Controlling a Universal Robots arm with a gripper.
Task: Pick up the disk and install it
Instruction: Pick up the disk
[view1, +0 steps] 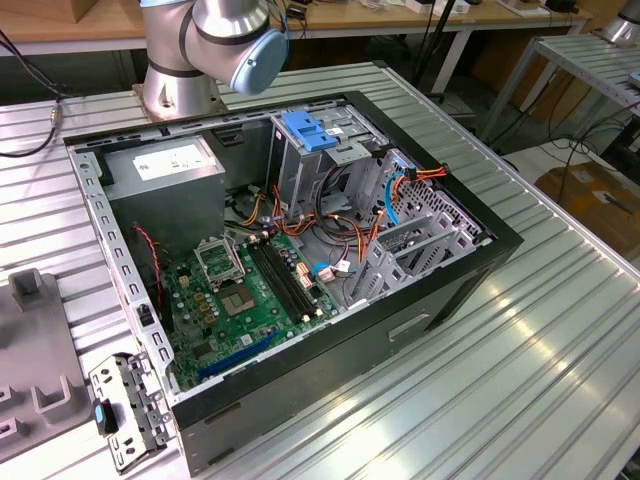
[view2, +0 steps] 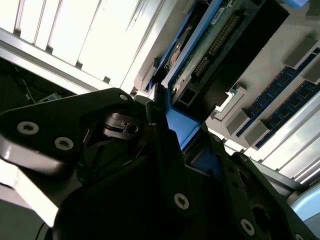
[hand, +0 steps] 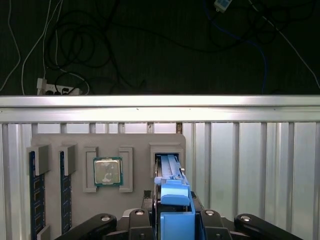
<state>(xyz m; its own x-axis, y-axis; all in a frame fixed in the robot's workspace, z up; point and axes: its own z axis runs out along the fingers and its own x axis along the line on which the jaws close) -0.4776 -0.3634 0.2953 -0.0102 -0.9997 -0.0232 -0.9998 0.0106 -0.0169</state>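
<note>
The disk (hand: 172, 176), a flat dark hard drive framed by a bright blue plastic carrier, stands edge-on between the jaws of the black gripper (hand: 173, 216). The jaws are pressed against the carrier from both sides. In the second wrist view the disk (view2: 212, 42) shows its green circuit board and a connector row just beyond the gripper (view2: 183, 133). Ahead of the jaws, the disk's far end meets a rectangular slot in a pale grey moulded tray (hand: 135, 145). To one side of the jaws the tray holds a square silver processor chip (hand: 107, 171) and, farther off, two blue memory sticks (hand: 37, 200) on edge. Under the tray lies a ribbed aluminium table (hand: 250, 170). In the exterior view an open black computer case (view1: 440, 300) rests on that table.
</note>
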